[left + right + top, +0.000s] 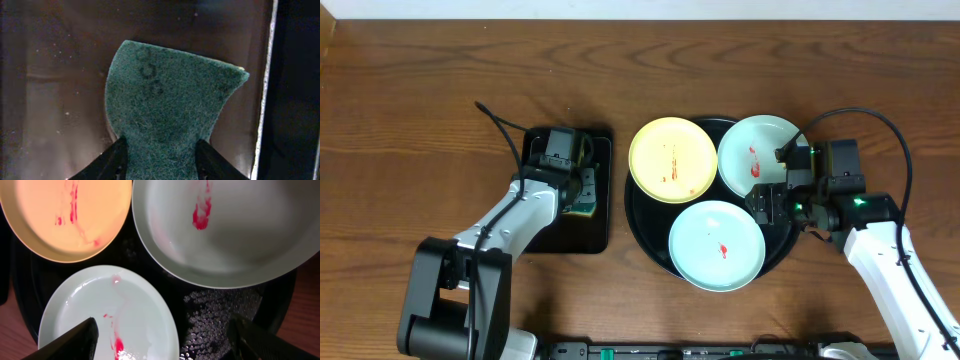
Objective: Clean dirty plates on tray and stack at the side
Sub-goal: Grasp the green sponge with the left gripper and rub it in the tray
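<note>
On your wooden counter [400, 80], the round black tray [645, 230] sits right of centre and carries all three plates. Just left of it lies a smaller rectangular black tray [582, 235]. The yellow plate [672, 159] is far left on the round tray, the far mint plate [760, 155] far right, and the near mint plate [717, 245] closest to you. All three are smeared red. Your left claw [160, 155] is clamped on a green scouring pad [170, 110] over the rectangular tray. Your right claw [160, 340] stands apart and empty above the round tray's right side.

The brown wooden counter [400, 120] carries a round black tray [645, 225], with a smaller rectangular black tray [585, 235] just left of it.
</note>
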Tool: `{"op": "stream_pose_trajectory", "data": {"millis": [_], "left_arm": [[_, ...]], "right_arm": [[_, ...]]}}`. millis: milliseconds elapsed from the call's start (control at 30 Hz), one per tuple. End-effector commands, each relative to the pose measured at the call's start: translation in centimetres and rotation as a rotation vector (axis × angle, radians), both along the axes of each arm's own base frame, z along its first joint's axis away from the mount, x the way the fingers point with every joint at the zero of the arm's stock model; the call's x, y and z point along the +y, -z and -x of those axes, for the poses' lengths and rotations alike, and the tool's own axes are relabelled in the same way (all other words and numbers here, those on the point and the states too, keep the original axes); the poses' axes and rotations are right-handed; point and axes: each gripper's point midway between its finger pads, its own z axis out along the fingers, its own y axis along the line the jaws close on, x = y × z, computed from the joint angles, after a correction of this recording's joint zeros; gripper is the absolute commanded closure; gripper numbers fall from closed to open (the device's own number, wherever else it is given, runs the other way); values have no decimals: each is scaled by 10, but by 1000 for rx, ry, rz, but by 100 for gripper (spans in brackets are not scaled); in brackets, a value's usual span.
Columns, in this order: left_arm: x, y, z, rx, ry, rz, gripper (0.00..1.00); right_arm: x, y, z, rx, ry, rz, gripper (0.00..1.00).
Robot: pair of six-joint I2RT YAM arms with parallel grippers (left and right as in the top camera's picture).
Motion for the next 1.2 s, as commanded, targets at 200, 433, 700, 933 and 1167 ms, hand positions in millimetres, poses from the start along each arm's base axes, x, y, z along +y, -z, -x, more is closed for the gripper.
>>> {"op": "stream_pose_trajectory", "data": {"millis": [200,433,700,933,1167], "left_arm": [[2,20,19,41,-6,1,73],[2,21,19,34,-6,2,93],[6,-13,17,-7,-40,22,93],[12,-72,12,-169,-61,63,93],[1,-67,15,-142,-41,124,93]], "right_arm": [[2,-5,-4,-8,12,-4,19],[2,-5,-4,-8,13,-4,19],[0,-4,-4,-9,14,8,17],[-3,2,4,33,19,24,18],[-5,14,5,70,24,38,18]]}}
